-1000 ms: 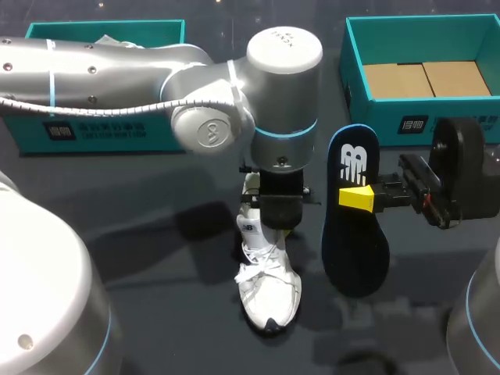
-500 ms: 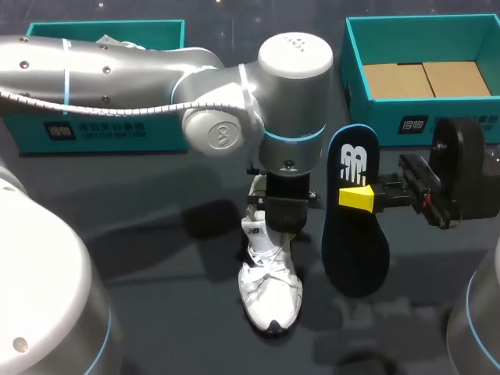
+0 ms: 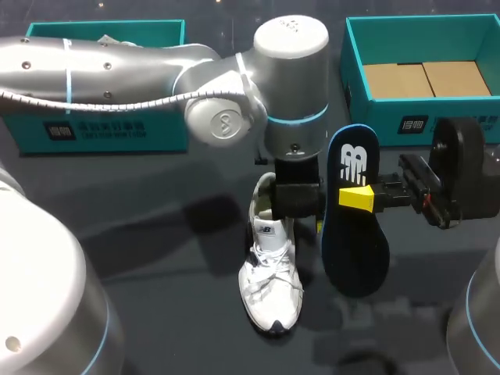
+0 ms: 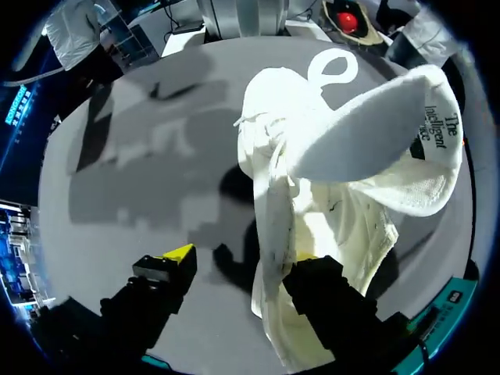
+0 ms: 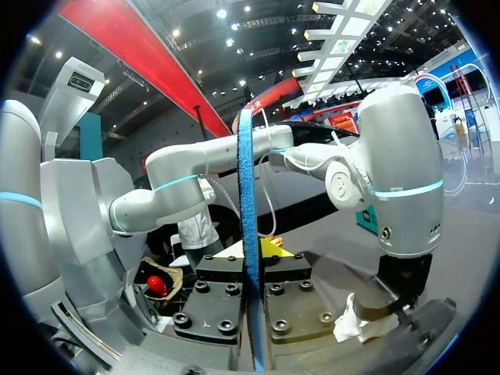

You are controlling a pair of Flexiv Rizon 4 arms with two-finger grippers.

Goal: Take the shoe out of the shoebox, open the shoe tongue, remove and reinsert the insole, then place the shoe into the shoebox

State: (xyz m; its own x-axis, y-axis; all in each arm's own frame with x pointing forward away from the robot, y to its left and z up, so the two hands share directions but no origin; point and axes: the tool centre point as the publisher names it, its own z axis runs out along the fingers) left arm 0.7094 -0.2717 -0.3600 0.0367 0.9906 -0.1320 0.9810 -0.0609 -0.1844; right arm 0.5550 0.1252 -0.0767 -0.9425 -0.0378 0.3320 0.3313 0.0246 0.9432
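The white shoe [image 3: 270, 275] stands on the dark counter [image 3: 156, 258] at the lower centre of the head view. Its toe points to the lower edge of the frame and its heel opening faces upward. The left arm [image 3: 156, 70] comes in from the upper left and bends down over the heel end, so its wrist hides the rear of the shoe.

In the left wrist view, the left hand [image 4: 242, 258] is spread wide across the shoe's side wall. One finger [image 4: 316, 277] is down inside the opening. The other finger's yellow tip [image 4: 180, 254] is outside, over the counter, with a dark gap between it and the fabric. The tongue [image 4: 375, 133] is lifted ahead of the fingers and bends away from the opening, and a lace loop shows beyond it.

Just right of the shoe in the head view, the dark insole [image 3: 355, 215] with its blue rim stands on edge. Its broad face is toward the camera and its upper end sits higher than the shoe's collar. The right hand [image 3: 358, 198] comes in from the right edge and is closed on the insole's middle. In the right wrist view the insole appears as a thin blue edge running up between the two fingers, which press it from both sides.

One teal shoebox [image 3: 105, 129] lies at the upper left of the frame. A second shoebox [image 3: 355, 94], lined with brown card, lies at the upper right. Both are well apart from the shoe.
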